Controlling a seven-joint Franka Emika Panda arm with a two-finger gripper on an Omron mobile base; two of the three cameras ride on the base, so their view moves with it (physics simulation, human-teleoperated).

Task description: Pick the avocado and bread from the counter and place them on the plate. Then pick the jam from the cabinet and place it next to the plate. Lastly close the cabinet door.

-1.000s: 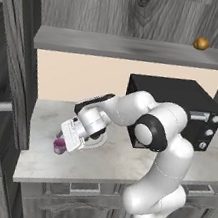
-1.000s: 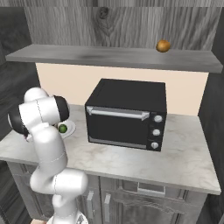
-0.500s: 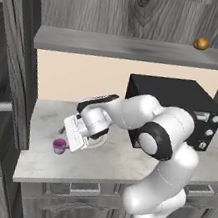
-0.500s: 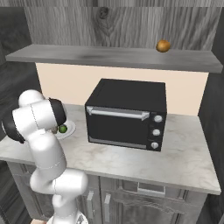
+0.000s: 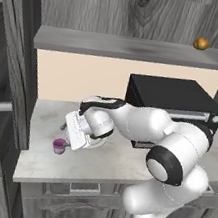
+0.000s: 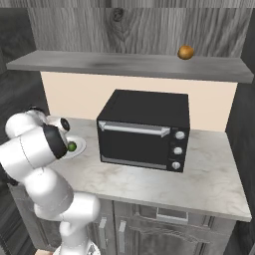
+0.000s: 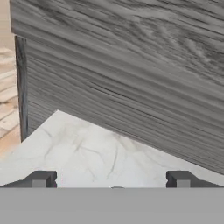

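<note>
My gripper [image 7: 111, 180] spread wide and empty just above the jam [image 5: 60, 145], jam standing on the counter [image 5: 121, 166] left of the plate [image 6: 79, 147], avocado [image 6: 71, 147] on that plate.

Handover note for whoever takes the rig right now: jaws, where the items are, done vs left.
Gripper: jaws open, holding nothing, just above and beside the jam.
Jam: upright on the counter, near its left end, in the left base view.
Plate: on the counter left of the microwave; the avocado sits on it. Bread: hidden behind the arm, so I cannot confirm it.
Cabinet: shelf exposed, so it looks open; an orange-brown fruit sits on it.
Done: avocado on plate, jam out of the cabinet.
Left: check the bread, close the cabinet door.
</note>
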